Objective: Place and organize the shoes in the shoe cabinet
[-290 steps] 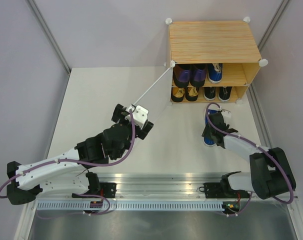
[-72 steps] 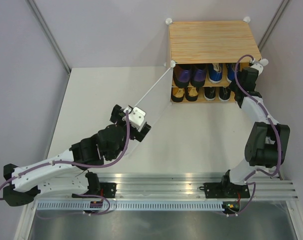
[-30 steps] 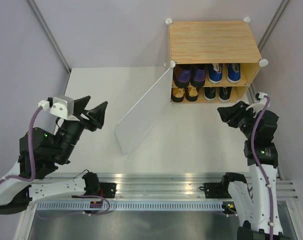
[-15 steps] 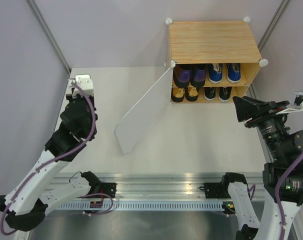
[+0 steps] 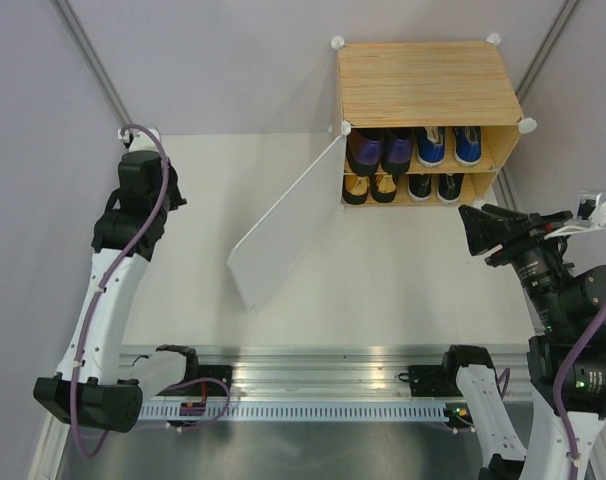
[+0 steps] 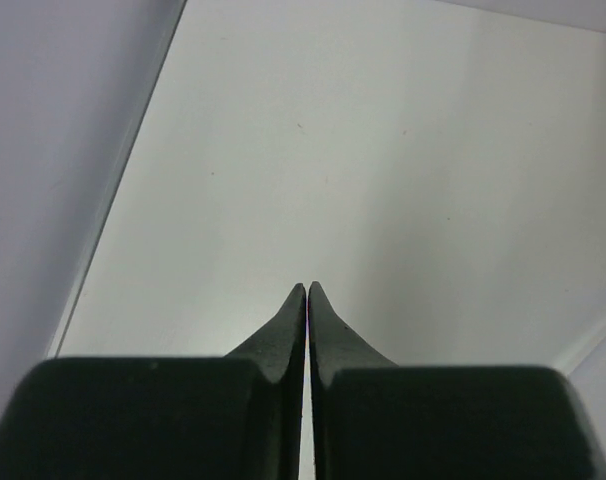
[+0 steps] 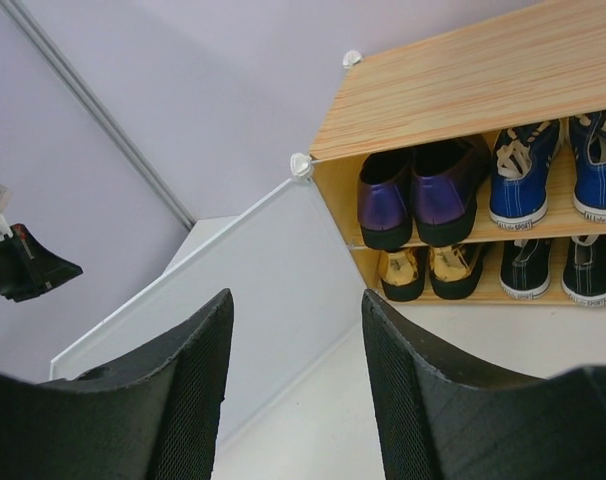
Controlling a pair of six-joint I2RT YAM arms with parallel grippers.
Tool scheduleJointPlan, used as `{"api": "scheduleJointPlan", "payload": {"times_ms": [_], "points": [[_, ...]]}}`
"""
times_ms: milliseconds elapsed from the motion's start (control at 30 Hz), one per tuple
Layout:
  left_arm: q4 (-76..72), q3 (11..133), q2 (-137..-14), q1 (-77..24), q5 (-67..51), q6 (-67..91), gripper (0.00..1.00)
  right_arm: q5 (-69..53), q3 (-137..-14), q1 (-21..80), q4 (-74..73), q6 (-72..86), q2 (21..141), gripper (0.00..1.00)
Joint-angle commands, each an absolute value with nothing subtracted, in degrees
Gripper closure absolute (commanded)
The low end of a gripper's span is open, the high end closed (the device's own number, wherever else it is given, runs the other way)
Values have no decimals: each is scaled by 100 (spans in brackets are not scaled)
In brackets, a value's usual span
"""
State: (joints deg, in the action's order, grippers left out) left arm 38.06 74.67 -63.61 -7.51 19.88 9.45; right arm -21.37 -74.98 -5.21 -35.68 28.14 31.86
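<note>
**Shoe storage, closing stage.** The shoe cabinet point(image 5: 423, 85) stands at the far right of the counter point(image 5: 383, 280), its open front facing the arms. All the shoes are inside it, heels inward and toes out.

Counts:
- Eight shoes in four pairs.
- Upper shelf: two dark purple dress shoes point(image 7: 418, 190) on the left and two blue sneakers point(image 7: 558, 170) on the right.
- Lower shelf: two gold shoes point(image 7: 428, 270) on the left and two black shoes point(image 7: 558, 268) on the right.
- One cabinet with two shelf levels.
- One white door panel point(image 5: 283, 225), swung wide on the cabinet's left front edge and reaching out across the counter.
- No shoe lies on the counter.

The left gripper point(image 6: 307, 292) is empty, its jaws pressed together. It is raised over the far left of the counter, well apart from the door and the cabinet. The right gripper point(image 7: 295, 296) is in front of the cabinet and to its right, looking at the shelves. Its jaws stand apart with nothing between them.

The placing step appears complete, with each pair side by side on its shelf. What seems left is to shut the door, if the task asks for it. That would call for one arm to reach the door's free edge near mid-counter. It would then push the panel round toward the cabinet front without jarring the cabinet or the toes at the shelf edge.
</note>
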Motion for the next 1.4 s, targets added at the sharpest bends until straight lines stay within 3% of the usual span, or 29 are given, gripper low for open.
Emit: {"api": "scheduleJointPlan", "payload": {"times_ms": [0, 167, 233, 300, 333, 367, 433, 767, 1033, 1067, 1133, 1200, 1300, 1367], "points": [[3981, 7594, -6258, -694, 1310, 1309, 97, -1820, -7787, -439, -3674, 2602, 3146, 41], [4157, 7287, -6669, -729, 74, 1590, 98, -1767, -7743, -413, -3683, 2602, 3111, 40], [4044, 7058, -6793, -887, -1445, 1976, 98, -1749, -7726, -422, -3683, 2628, 3094, 40], [3528, 6681, -6777, -1754, -3056, 2440, 98, -1767, -7726, -422, -3683, 2663, 3102, 41], [2550, 6558, -6768, -2167, -3563, 2661, 98, -1775, -7717, -422, -3683, 2654, 3103, 40], [2149, 6496, -6802, -2971, -4029, 2846, 98, -1758, -7725, -422, -3683, 2672, 3103, 40], [1619, 6635, -7039, -3583, -4719, 2988, 98, -1740, -7752, -413, -3683, 2681, 3103, 40], [2125, 6688, -6820, -3683, -3552, 2672, 96, -1687, -7550, -413, -3718, 2663, 3050, 40], [2628, 6724, -6522, -3656, -1453, 2593, 91, -1722, -7418, -413, -3692, 2628, 3067, 41], [2802, 6698, -6217, -3656, -345, 2584, 79, -2001, -7087, -413, -3570, 2715, 3172, 45], [3073, 6732, -6127, -3656, 234, 2505, 77, -2074, -6892, -413, -3560, 2725, 3313, 47], [3513, 7030, -6135, -3656, 910, 2357, 72, -2276, -6568, -413, -3533, 2751, 3610, 58], [4033, 7320, -6170, -3665, 1395, 2032, 65, -2225, -6172, -413, -3358, 2716, 4154, 95], [4183, 7330, -6100, -3665, 1625, 1882, 61, -2013, -6082, -404, -3288, 2681, 4507, 99]]}}
